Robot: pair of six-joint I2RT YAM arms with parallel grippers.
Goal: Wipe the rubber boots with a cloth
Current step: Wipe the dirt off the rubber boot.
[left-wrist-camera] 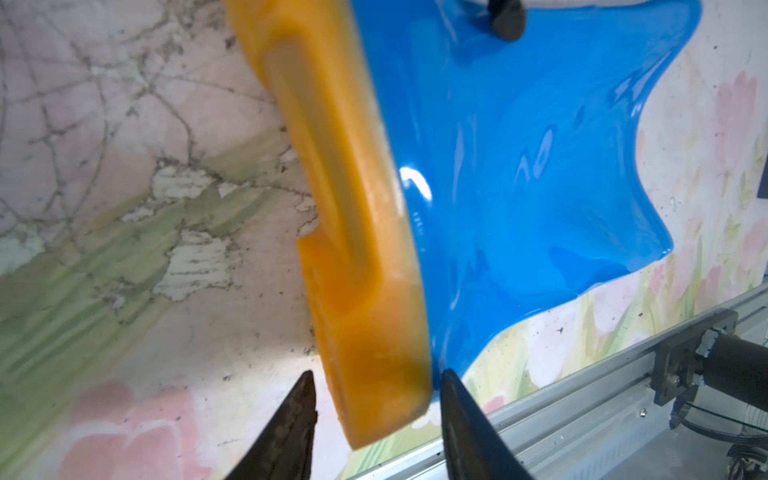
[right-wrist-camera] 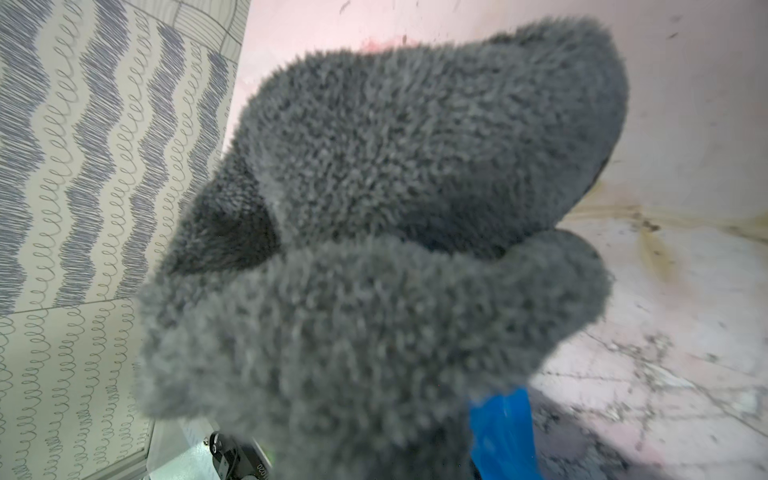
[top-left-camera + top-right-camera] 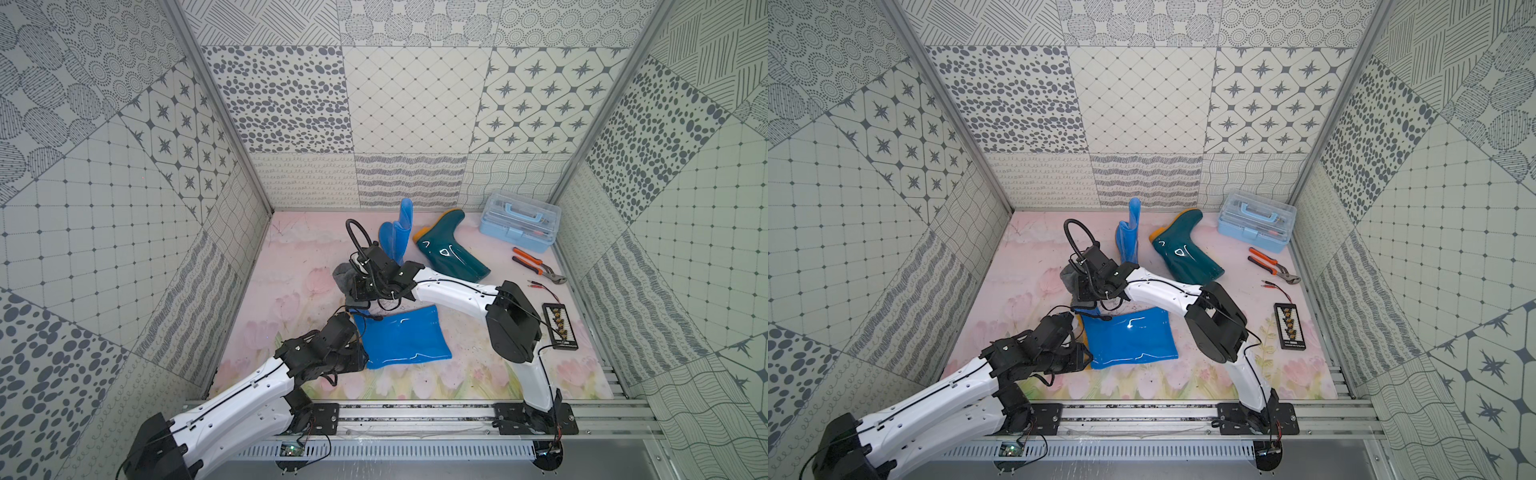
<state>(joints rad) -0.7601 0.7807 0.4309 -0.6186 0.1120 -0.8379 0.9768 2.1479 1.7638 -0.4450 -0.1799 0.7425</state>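
Here, blue boot point(image 3: 401, 336) flat, sole leftward.

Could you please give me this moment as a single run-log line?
left claw: open, astride heel of orange sole of lying blue boot | right claw: shut on cloth, near that boot's toe | cloth-boot contact: unclear

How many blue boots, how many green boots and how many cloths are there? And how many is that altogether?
Blue boots: 2, one lying flat at the front and one at the back
Dark teal-green boot: 1
Grey cloth: 1
Total: 4
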